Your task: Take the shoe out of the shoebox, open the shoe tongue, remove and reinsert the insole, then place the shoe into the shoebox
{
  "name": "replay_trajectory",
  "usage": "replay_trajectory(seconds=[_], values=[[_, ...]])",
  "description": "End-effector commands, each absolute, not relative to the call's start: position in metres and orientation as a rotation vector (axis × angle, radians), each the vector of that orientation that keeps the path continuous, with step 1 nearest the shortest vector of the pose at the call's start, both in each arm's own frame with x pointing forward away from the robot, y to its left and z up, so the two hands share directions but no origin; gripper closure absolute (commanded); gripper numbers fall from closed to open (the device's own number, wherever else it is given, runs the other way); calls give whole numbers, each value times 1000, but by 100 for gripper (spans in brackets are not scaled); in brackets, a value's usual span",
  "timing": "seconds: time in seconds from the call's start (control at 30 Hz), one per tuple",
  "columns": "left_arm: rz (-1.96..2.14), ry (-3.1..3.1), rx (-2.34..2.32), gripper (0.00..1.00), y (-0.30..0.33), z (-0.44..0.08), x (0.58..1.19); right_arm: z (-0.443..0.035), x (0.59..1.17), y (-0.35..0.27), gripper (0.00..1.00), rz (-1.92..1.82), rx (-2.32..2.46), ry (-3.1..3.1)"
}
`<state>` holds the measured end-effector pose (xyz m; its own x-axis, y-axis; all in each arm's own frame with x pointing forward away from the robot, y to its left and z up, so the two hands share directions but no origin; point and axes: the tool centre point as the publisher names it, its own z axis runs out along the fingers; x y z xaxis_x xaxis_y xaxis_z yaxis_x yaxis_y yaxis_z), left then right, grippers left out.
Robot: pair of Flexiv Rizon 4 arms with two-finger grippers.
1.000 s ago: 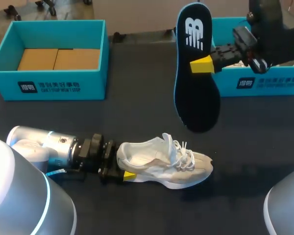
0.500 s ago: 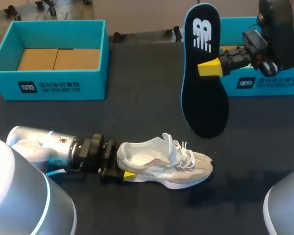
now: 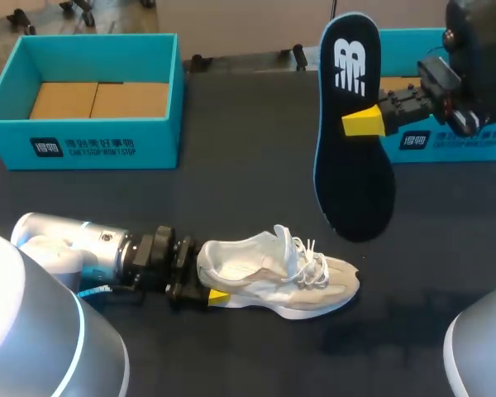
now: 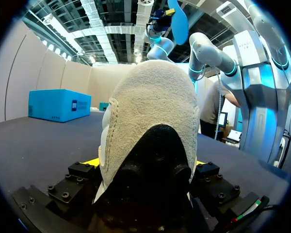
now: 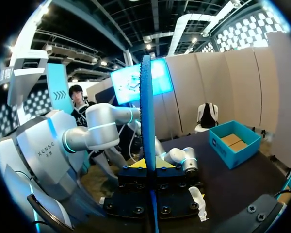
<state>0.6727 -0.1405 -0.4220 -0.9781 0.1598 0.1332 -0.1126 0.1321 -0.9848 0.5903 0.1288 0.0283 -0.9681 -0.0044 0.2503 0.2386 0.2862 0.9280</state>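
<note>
Right gripper (image 3: 365, 124) was clamped on the insole (image 3: 353, 157) approx. mid-length, yellow tips pressed to both faces. In the right wrist view the insole (image 5: 147, 121) stood edge-on betw. the fingers of that gripper (image 5: 150, 167), long axis running crosswise to the fingers. In the head view it hung in the air, long axis near upright, logo'd heel end up, broader toe end down, dark top face to the camera, in front of the right shoebox (image 3: 479, 136). Left gripper (image 3: 211, 294) was closed on the shoe (image 3: 273, 273) at the heel; the left wrist view showed the heel (image 4: 153, 121) filling the gap betw. the fingers of that gripper (image 4: 145, 165). Shoe sat sole-down on the table (image 3: 231, 190), long axis L-R, heel to the left arm, toe pointing right. Left shoebox (image 3: 107, 145) stood at the far left, well apart.
</note>
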Motion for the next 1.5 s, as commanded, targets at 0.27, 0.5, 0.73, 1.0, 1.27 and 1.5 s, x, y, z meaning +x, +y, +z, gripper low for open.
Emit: replay_trajectory(seconds=[0.27,0.5,0.73,1.0,1.27,1.5], values=[[1946,-2200,-43,100,-139,-426,673,31,587,126,100,-1857,-182,-2276],[1946,-2200,-43,100,-139,-426,673,31,587,126,100,-1896,-199,-2245],[1946,-2200,-43,100,-139,-426,673,29,584,123,100,-1932,-216,-2219],[1946,-2200,-43,100,-139,-426,673,28,582,122,100,-1956,-218,-2198],[1936,-2190,-42,0,-137,-425,673,28,582,122,100,-1956,-218,-2198],[1900,-2207,-12,0,-133,-423,674,28,582,122,100,-1956,-218,-2198]])
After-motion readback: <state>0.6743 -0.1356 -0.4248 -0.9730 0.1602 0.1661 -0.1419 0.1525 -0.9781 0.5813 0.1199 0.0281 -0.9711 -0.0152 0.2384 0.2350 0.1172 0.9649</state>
